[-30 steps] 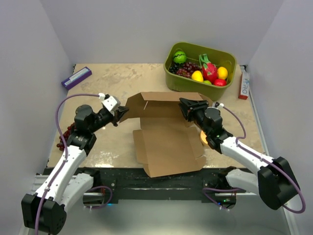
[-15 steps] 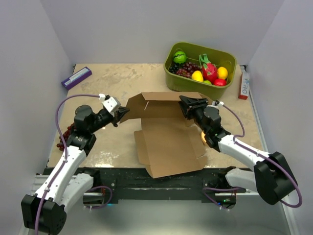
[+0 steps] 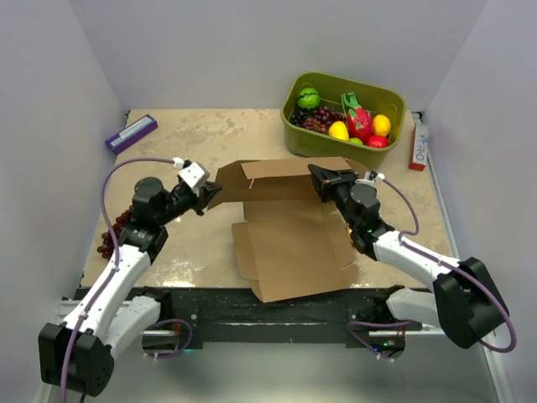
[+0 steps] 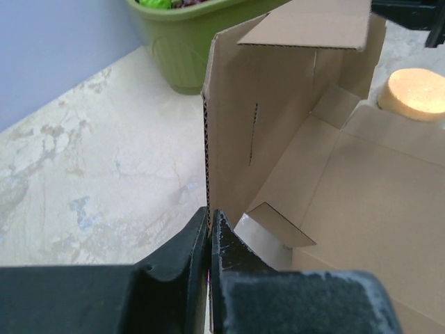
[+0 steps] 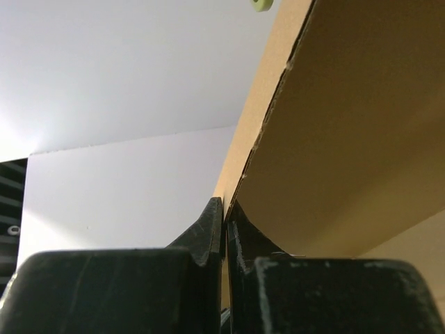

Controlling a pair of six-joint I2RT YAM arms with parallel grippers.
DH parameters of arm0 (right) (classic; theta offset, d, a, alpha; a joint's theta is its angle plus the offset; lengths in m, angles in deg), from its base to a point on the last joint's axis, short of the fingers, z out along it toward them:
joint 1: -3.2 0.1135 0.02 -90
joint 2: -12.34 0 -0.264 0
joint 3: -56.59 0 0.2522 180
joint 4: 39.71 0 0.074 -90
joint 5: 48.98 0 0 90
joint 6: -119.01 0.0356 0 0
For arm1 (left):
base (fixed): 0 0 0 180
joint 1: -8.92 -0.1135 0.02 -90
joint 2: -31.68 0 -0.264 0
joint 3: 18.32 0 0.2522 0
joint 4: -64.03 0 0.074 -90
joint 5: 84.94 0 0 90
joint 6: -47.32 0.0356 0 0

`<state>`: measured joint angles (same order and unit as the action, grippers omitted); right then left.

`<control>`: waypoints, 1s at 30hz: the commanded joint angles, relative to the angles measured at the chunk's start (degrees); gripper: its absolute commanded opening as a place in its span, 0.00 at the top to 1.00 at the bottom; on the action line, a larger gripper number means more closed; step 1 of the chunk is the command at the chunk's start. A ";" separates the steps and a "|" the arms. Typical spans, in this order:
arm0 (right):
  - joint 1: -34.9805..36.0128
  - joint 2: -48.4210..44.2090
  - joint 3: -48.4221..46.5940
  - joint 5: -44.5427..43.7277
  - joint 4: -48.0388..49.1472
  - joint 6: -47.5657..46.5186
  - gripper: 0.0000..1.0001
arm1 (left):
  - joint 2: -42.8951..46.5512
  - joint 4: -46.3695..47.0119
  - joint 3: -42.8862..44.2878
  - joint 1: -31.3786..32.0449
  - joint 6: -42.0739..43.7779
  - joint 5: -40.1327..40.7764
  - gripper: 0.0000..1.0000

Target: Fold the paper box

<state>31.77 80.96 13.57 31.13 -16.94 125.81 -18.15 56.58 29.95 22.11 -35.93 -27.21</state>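
Lying near the middle of the bench [image 3: 197, 147], the paper box [image 3: 289, 243] has its base panel flat and its far panel raised upright, with a top flap bent forward along the upper edge. The left tool [image 3: 210, 195] pinches the left edge of that raised panel. In the left wrist view its two fingers are closed almost together, with the corrugated edge standing between them. The right tool [image 3: 319, 179] grips the top flap's front edge, and the right wrist view shows its fingers pressed tight on a thin cardboard edge. Behind the box stands an olive-green bin [image 3: 315, 144] holding fruit, close to the raised panel but apart from it. A yellow-orange disc [image 4: 416, 94] sits on the bench just right of the box. A bunch of dark grapes [image 3: 112, 237] lies by the left arm, and a flat purple box [image 3: 131, 133] rests at the far left.
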 commanded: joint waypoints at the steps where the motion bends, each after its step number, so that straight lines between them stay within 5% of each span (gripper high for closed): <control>1: -0.01 -0.77 2.27 -1.80 0.29 -2.84 1.00 | -3.51 1.61 2.76 0.26 -2.60 3.79 0.82; 7: -0.10 -1.30 2.98 -3.47 -1.46 -2.13 1.00 | -5.90 0.10 5.40 0.26 -4.37 6.96 0.37; 10: -0.10 -1.03 2.45 -4.17 -2.34 -2.22 1.00 | -3.27 1.60 5.31 0.26 -5.51 6.17 0.31; 18: -0.10 0.02 1.92 -4.44 -3.05 -2.14 1.00 | 4.82 2.57 8.82 0.26 -22.87 8.37 0.30; 24: -0.10 -0.15 1.92 -4.61 -3.66 -2.40 1.00 | -2.45 0.90 10.94 0.78 -36.87 0.73 0.33; 30: -0.10 -0.33 2.62 -4.79 -3.84 -2.05 1.00 | -7.47 5.47 9.36 6.14 -40.75 1.24 0.34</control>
<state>31.77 80.91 16.15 29.51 -19.63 124.36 -23.26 58.39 39.74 24.74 -70.31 -24.35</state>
